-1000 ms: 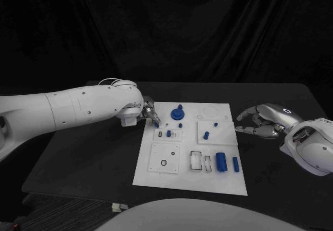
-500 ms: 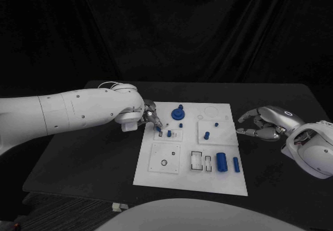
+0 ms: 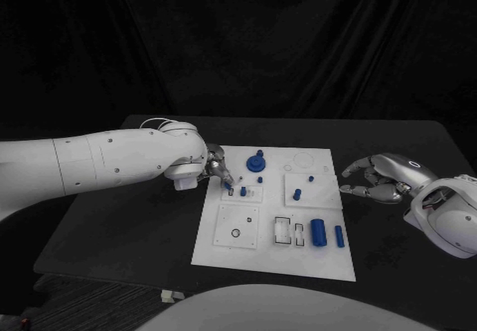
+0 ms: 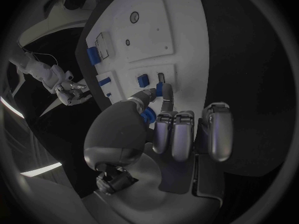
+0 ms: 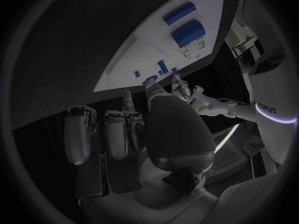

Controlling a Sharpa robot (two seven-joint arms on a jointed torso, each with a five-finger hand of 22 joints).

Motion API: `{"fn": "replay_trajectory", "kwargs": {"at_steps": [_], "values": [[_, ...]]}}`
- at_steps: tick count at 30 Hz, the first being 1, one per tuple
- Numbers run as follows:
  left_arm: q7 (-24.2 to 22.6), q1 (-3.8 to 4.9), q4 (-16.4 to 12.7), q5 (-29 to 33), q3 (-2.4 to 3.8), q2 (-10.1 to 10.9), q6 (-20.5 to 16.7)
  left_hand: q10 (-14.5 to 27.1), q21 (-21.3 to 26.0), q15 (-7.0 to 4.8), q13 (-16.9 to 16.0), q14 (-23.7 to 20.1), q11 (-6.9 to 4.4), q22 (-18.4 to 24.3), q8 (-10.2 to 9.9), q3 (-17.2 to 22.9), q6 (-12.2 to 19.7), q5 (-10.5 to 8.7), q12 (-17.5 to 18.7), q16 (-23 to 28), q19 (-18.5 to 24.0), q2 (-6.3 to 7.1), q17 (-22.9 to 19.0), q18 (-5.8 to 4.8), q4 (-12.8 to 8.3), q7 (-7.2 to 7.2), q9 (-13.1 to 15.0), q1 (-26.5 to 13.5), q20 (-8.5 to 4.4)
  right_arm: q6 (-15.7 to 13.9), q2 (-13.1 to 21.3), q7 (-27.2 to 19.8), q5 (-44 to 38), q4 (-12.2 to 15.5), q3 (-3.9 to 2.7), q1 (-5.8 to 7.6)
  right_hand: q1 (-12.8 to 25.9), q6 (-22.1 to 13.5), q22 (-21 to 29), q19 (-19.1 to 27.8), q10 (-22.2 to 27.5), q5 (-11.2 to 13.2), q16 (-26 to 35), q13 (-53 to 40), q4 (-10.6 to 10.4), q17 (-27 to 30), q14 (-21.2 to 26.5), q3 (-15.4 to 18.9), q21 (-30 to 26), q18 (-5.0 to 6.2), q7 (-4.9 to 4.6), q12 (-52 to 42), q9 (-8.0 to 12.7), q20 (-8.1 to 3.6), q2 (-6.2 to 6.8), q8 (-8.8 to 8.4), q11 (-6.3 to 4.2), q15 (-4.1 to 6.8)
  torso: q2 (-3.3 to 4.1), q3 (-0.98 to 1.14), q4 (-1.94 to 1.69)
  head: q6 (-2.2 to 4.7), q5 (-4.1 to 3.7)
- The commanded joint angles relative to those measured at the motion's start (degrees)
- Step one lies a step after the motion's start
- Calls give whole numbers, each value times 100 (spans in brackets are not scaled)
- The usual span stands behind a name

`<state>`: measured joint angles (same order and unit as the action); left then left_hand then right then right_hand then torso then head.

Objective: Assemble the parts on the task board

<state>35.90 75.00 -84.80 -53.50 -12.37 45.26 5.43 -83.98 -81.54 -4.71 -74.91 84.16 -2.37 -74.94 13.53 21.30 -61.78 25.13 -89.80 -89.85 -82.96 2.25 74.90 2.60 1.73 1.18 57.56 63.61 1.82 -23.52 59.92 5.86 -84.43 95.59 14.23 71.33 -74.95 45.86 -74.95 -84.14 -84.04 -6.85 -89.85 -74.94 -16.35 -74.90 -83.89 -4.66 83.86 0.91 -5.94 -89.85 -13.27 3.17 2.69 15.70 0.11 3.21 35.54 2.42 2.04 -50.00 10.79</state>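
Figure. My left hand [image 3: 211, 167] is at the left edge of the white board [image 3: 273, 258], toward its far end. It pinches a small blue peg [image 4: 166, 89] between thumb and fingertip and holds it over the slotted block [image 4: 151, 78] there. In the left wrist view the peg's tip sits just beside a dark slot [image 4: 161, 77], and a second blue piece [image 4: 143, 80] already stands in the same block. Whether the peg has entered the slot I cannot tell.

My right hand [image 3: 382, 178] hovers off the right edge of the board over the black table [image 3: 129, 227]. Its fingers are curled in loosely and hold nothing.

Other parts lie across the board: a round blue wheel [image 3: 256, 163] near the far edge, a thick blue cylinder [image 3: 317, 232] and a thinner blue rod [image 3: 338, 236] side by side near the right edge toward the near end.

Handling, as I judge it: the peg looks rigid, light and smooth, probably hard plastic. It should not bend or crush, but it could twist or slip out of a fingertip pinch if it jams at the slot's rim. I would grip it high on its upper half, leave the lower end free to enter, and keep it upright. The cylinder and rod would roll if nudged, so they are best taken across the middle.
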Motion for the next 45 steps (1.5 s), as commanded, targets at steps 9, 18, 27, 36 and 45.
{"fn": "replay_trajectory", "kwargs": {"at_steps": [9, 18, 27, 36, 45], "values": [[-42, -122, -26, -248, 1, -6, -152, -602, 63, -37, -1509, 584, -42, -1087, -48, 103, -12, 19, -20, -15, 19, -14, 1510, 9, 8, -16, -24, -80, -32, 7, 15, 68, 130, 46, -3, -21, 6, 46, -1286, -244, -596, -21, -15, -1506, 15, -1510, -611, 23, -23, 75, 11, -15, 9, 18, -44, 24, 32, -20, -1, 0, 3, 0, 12], [-46, -168, -19, -265, 1, -44, -131, -602, 63, -37, -1509, 584, -41, -1089, -59, 127, -17, 13, -20, -15, 18, -15, 1510, 9, 16, -15, -37, -105, -32, 10, 27, 71, 138, 59, -3, -22, -2, 48, -1289, -247, -596, -23, -15, -1506, 19, -1510, -611, 24, -16, 74, 10, -15, 12, 18, -43, 23, 33, -21, 0, 1, 2, 0, 39], [-54, -182, -94, -267, 1, -53, -137, -602, 71, -36, -1509, 584, -41, -1086, -66, 150, -24, 11, -20, -15, 22, -24, 1510, 11, 20, -15, -45, -117, -32, 16, 33, 76, 139, 59, -3, -23, -2, 48, -1289, -247, -596, -23, -15, -1506, 19, -1510, -611, 24, -16, 74, 10, -15, 12, 18, -43, 23, 33, -21, 2, -1, -1, 0, 16], [-19, -185, -126, -267, 1, -17, -53, -602, 78, -36, -1509, 584, -41, -1084, -67, 159, -29, 11, -20, -15, 27, -24, 1510, 13, 18, -16, -48, -120, -32, 32, 27, 86, 140, 49, -3, -26, -2, 48, -1289, -247, -596, -23, -15, -1506, 19, -1510, -611, 24, -16, 74, 10, -15, 12, 18, -43, 23, 33, -21, -1, 0, 3, 0, 27], [26, -185, -156, -267, 1, -3, 75, -602, 115, -36, -1509, 584, -42, -1068, -72, 177, -32, 11, -20, -15, 55, -22, 1510, 23, 10, -17, -53, -120, -32, 40, 20, 89, 140, 39, -3, -33, -8, 51, -1289, -247, -596, -23, -15, -1506, 20, -1510, -611, 27, -17, 73, 7, -15, 18, 19, -44, 20, 35, -22, 0, 0, 2, 0, 33]]}}
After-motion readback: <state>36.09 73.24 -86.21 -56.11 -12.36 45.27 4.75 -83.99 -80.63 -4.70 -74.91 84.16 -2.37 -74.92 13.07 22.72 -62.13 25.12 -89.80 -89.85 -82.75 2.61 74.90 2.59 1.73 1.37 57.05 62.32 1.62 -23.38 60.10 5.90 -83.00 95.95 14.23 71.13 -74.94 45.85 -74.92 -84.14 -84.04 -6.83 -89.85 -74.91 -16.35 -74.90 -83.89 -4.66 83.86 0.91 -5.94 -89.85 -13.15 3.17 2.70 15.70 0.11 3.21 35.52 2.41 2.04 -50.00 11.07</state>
